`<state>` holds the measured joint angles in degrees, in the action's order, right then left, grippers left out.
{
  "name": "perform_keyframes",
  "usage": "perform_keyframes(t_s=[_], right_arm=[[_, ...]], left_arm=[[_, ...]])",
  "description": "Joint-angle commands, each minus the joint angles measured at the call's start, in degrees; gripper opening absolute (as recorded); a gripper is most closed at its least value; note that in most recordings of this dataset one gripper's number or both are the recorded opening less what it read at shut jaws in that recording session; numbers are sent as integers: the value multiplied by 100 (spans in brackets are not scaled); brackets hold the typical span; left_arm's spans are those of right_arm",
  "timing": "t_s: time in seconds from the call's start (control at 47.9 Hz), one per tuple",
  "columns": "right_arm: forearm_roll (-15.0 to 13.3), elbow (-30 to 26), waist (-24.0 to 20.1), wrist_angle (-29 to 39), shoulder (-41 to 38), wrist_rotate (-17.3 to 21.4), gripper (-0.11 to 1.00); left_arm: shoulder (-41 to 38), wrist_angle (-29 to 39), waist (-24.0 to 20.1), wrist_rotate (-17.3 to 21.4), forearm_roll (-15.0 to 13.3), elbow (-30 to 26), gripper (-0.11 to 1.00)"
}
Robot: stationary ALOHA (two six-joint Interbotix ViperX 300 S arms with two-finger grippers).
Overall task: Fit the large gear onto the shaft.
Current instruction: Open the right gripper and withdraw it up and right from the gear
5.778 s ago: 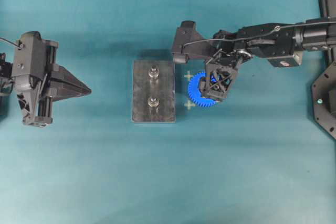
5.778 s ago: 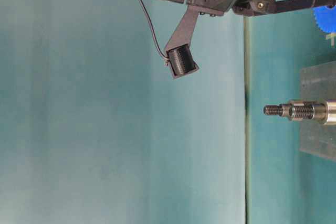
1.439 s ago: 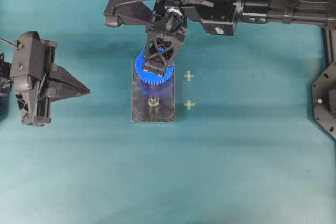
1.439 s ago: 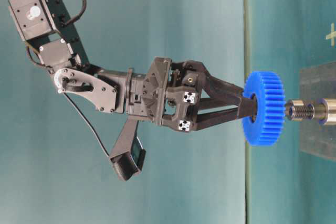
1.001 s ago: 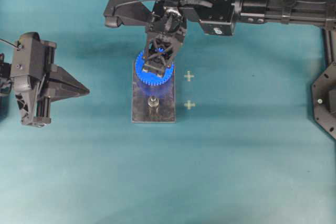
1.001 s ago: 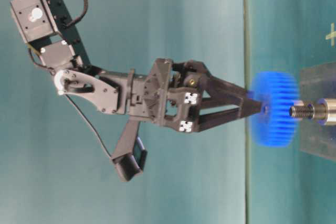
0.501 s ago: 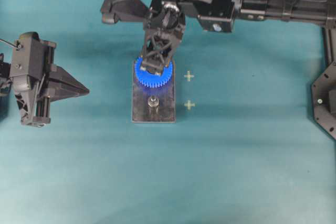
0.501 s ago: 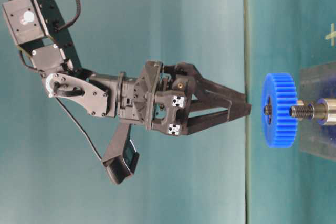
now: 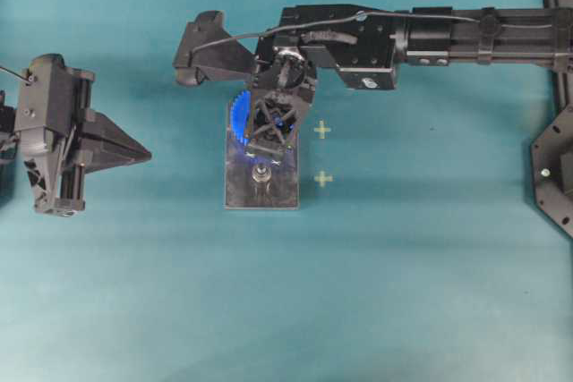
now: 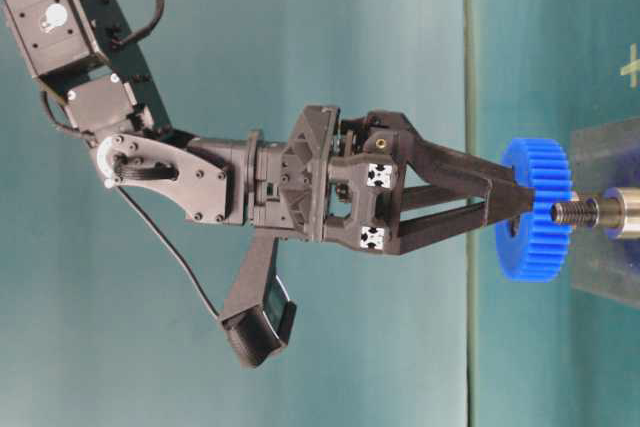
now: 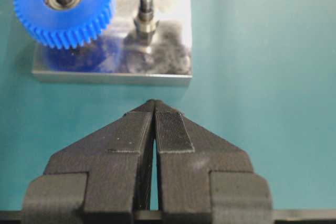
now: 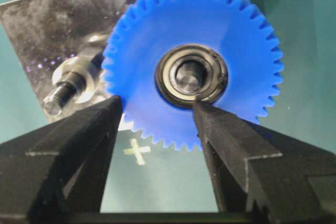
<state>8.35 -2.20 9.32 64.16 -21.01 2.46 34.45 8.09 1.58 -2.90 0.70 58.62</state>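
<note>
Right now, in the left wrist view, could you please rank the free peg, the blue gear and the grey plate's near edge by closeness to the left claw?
1. Grey plate's near edge, directly ahead of the left claw.
2. Free peg, standing farther back on the plate, near the middle.
3. Blue gear, at the plate's far left corner, sitting on the other peg.

**Gear on far peg, arms either side**

The plate (image 9: 260,194) lies mid-table. The gear (image 12: 191,64) sits on the shaft (image 12: 190,74), over the plate's far end; the second peg (image 9: 260,174) stands bare at the near end. The right gripper (image 9: 271,145) hangs over the gear. The left gripper (image 9: 143,155) lies well left of the plate.
</note>
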Motion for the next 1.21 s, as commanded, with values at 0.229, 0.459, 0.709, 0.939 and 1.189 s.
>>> perform_keyframes(t_s=[0.229,0.459,0.709,0.939,1.189], right_arm=[[-26,-334,79,132,352,62,68],[-185,-589,105,141,316,44,68],[-422,-633,229,141,870,9,65],[-580,-9,272,-132,1644,-9,47],[-580,1257,246,-923,2320,62,38]], left_arm=[[105,-26,-9,-9,9,-18,0],[114,-26,-9,-9,18,-9,0],[220,-26,-9,-9,9,-18,0],[281,-26,-9,0,9,18,0],[281,-53,0,35,9,18,0]])
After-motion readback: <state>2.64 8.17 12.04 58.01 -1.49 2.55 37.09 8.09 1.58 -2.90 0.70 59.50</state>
